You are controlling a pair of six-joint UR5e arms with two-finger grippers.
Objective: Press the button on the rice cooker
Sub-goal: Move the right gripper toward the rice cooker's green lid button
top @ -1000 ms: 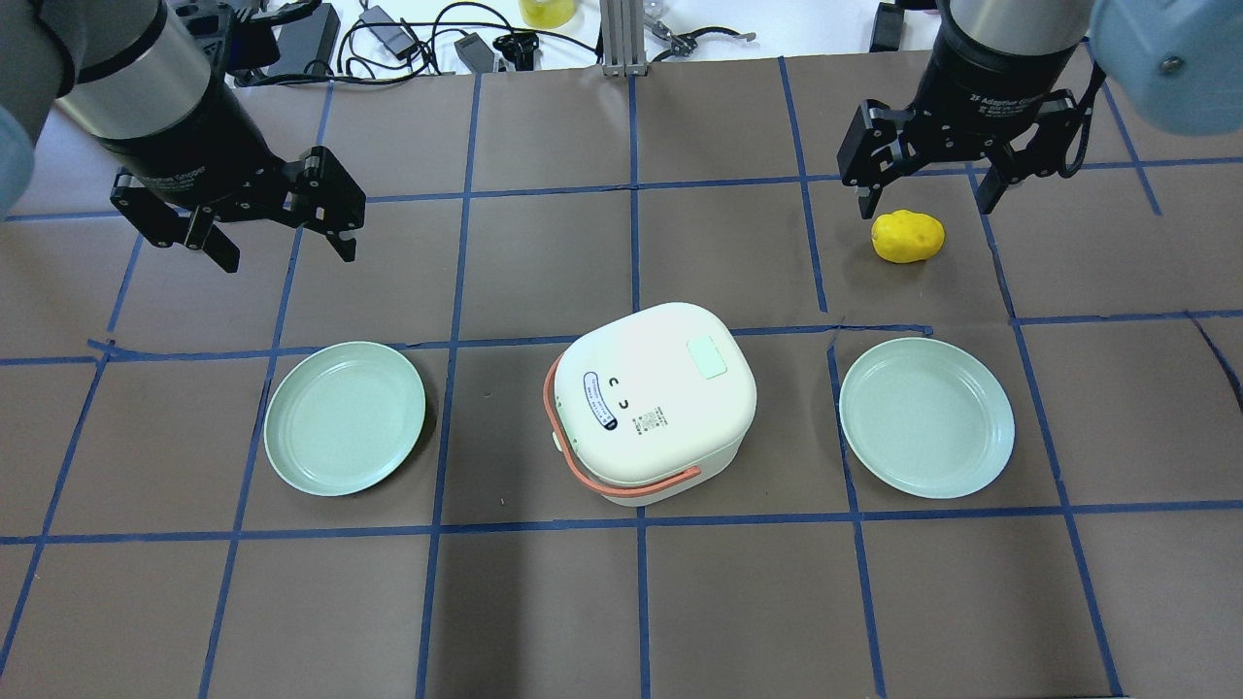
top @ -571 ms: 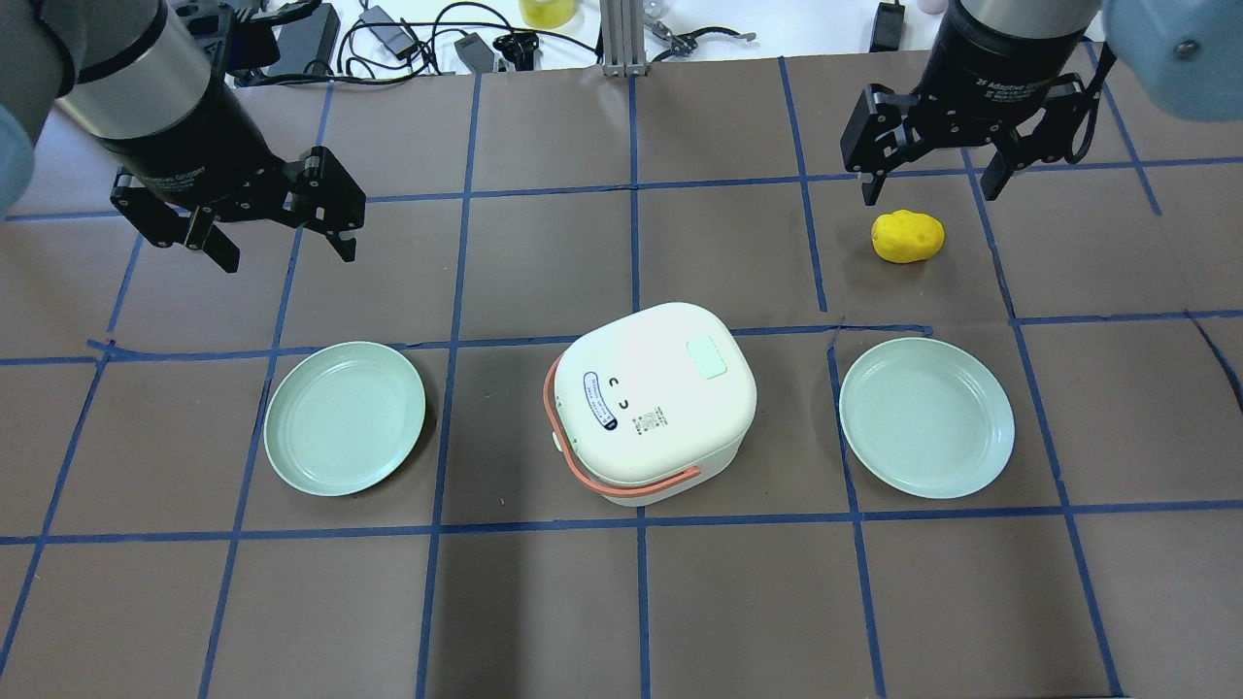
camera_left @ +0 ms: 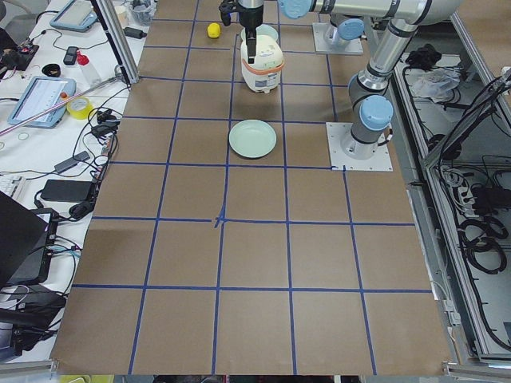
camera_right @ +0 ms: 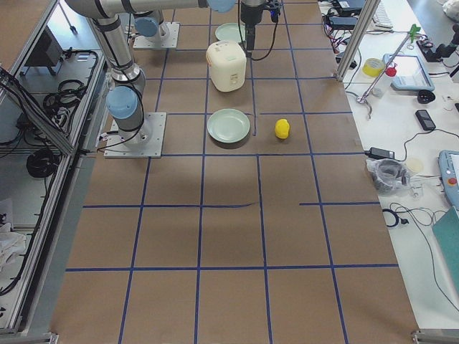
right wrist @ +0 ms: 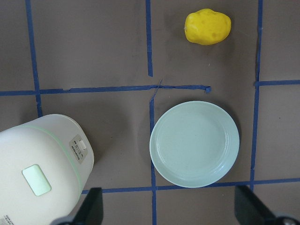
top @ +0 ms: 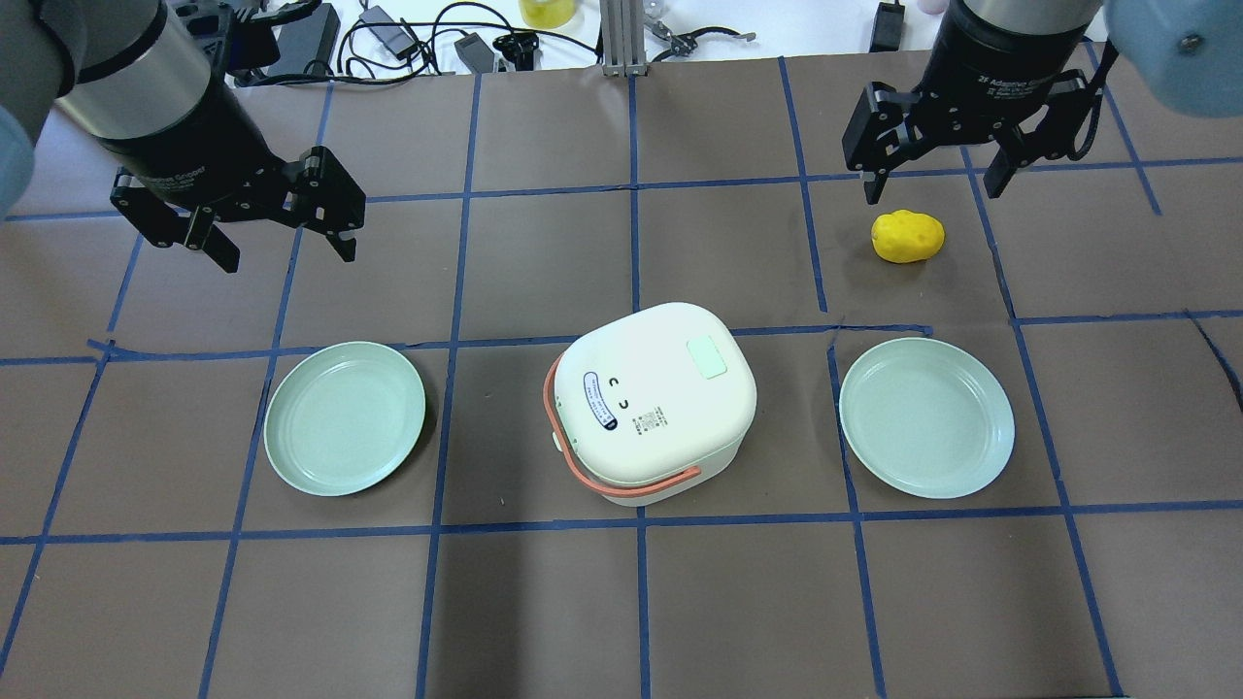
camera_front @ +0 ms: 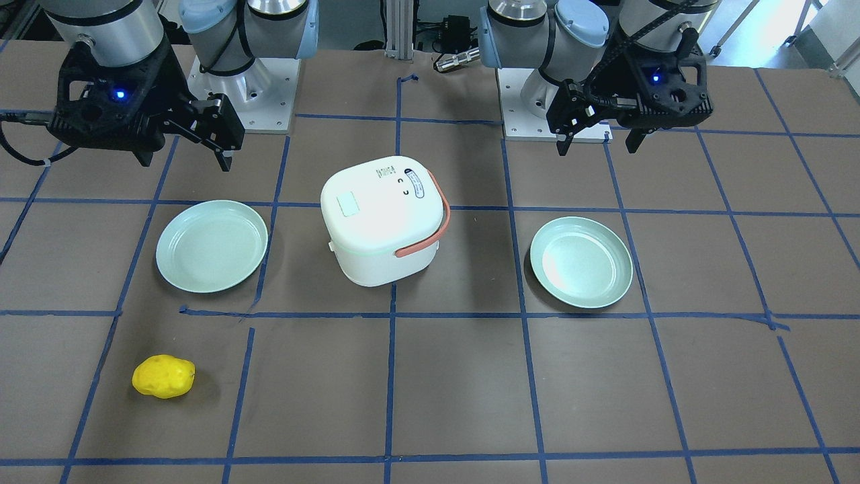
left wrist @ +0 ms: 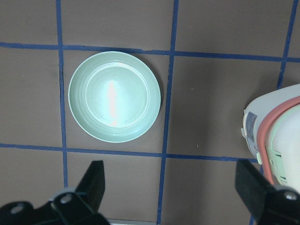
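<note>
Since a second ago, the right gripper (top: 930, 186) has barely moved, while the left gripper (top: 288, 254) has not shifted. Both hang in the air with jaws spread wide and nothing between them. The rice cooker (top: 653, 403) stands at mid-tabletop between two green plates, lid shut, its orange handle (top: 573, 456) lying down along the left and near sides. What is probably the button, a pale green pad (top: 707, 356), sits on the lid's far right part. It therefore lies nearer the right gripper, toward the robot and inward from it. That arm looks better placed to come down on it, past the potato.
</note>
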